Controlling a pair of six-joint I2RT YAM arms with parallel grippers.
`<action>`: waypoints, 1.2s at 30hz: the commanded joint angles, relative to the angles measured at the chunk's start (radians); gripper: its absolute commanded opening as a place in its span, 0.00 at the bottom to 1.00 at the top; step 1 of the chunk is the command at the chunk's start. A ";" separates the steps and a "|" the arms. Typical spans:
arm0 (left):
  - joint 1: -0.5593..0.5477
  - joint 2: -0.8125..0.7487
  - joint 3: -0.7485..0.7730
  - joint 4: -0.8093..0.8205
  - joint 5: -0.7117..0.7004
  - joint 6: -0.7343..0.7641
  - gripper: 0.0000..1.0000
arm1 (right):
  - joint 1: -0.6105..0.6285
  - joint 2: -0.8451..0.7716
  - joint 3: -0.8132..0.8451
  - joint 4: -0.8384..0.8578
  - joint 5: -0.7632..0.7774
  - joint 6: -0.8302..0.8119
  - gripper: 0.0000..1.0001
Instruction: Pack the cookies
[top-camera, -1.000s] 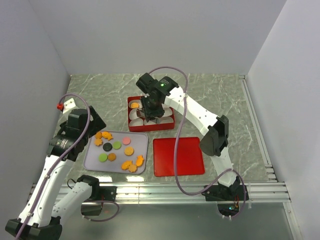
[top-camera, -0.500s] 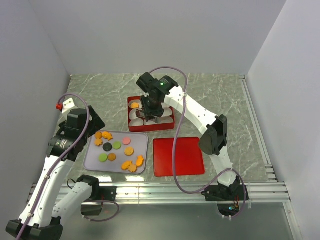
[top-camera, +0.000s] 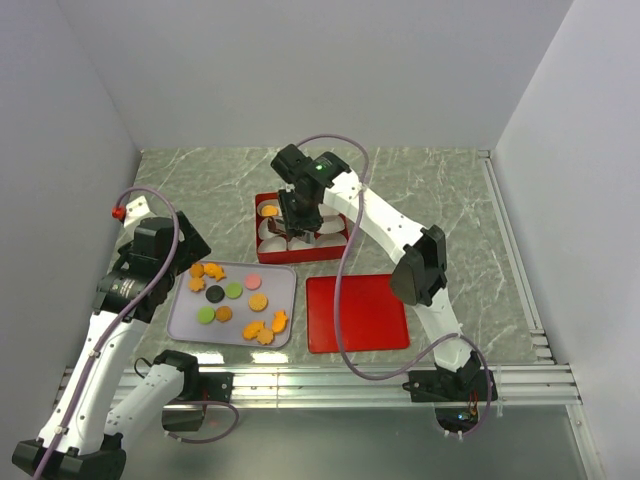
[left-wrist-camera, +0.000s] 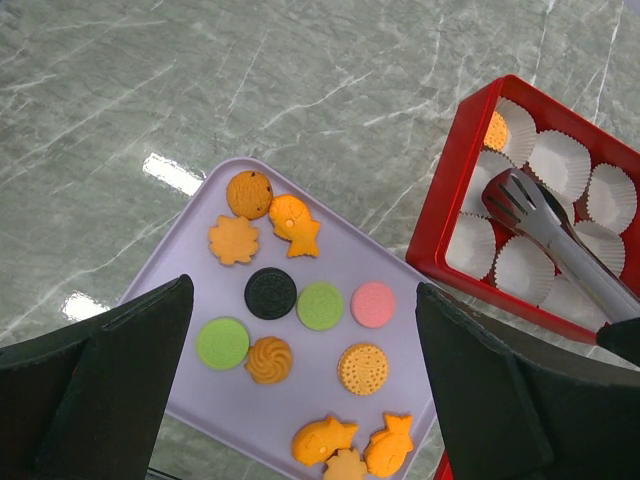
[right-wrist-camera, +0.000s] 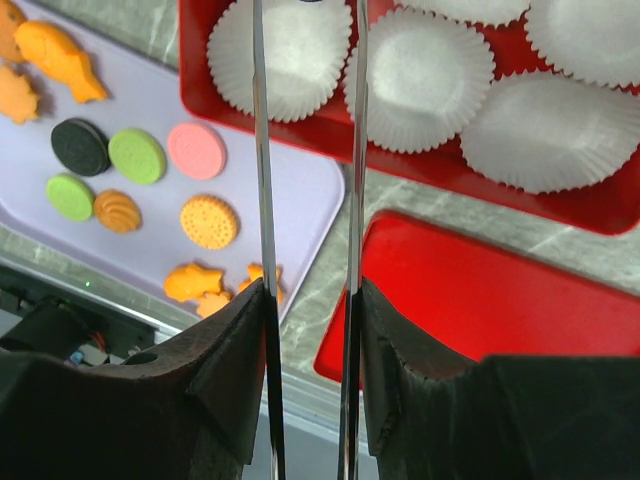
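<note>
Several cookies (top-camera: 233, 290) (left-wrist-camera: 270, 293) (right-wrist-camera: 196, 150), orange, green, black and pink, lie on a lilac tray (top-camera: 180, 318) (left-wrist-camera: 180, 300). One orange cookie (top-camera: 269, 210) (left-wrist-camera: 495, 130) sits in a paper cup of the red box (top-camera: 252, 228) (left-wrist-camera: 450, 200) (right-wrist-camera: 450, 165). My right gripper (top-camera: 300, 215) (right-wrist-camera: 310, 295) is shut on metal tongs (left-wrist-camera: 560, 245) (right-wrist-camera: 262, 200). Their tips hang over the box's cups, and I see a black cookie between them. Above the tray's left side my left gripper (top-camera: 185, 248) (left-wrist-camera: 300, 330) stands open and empty.
A flat red lid (top-camera: 357, 312) (right-wrist-camera: 480, 290) lies right of the tray, near the front. White paper cups (left-wrist-camera: 560, 160) (right-wrist-camera: 420, 80) fill the box. The metal rail (top-camera: 330, 385) runs along the table's near edge, and walls close in on three sides.
My right gripper has moved a little to the left and away from me over the red box, with the tongs in it. The left arm has not moved.
</note>
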 joint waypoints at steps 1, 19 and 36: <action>0.005 -0.006 -0.002 0.035 0.009 0.012 0.99 | -0.023 0.011 0.059 0.049 -0.018 0.013 0.41; 0.008 0.001 -0.001 0.034 0.004 0.011 0.99 | -0.042 -0.019 0.053 0.087 -0.032 0.030 0.58; 0.017 0.018 -0.001 0.031 0.032 0.012 0.99 | 0.164 -0.410 -0.287 0.078 0.172 0.005 0.60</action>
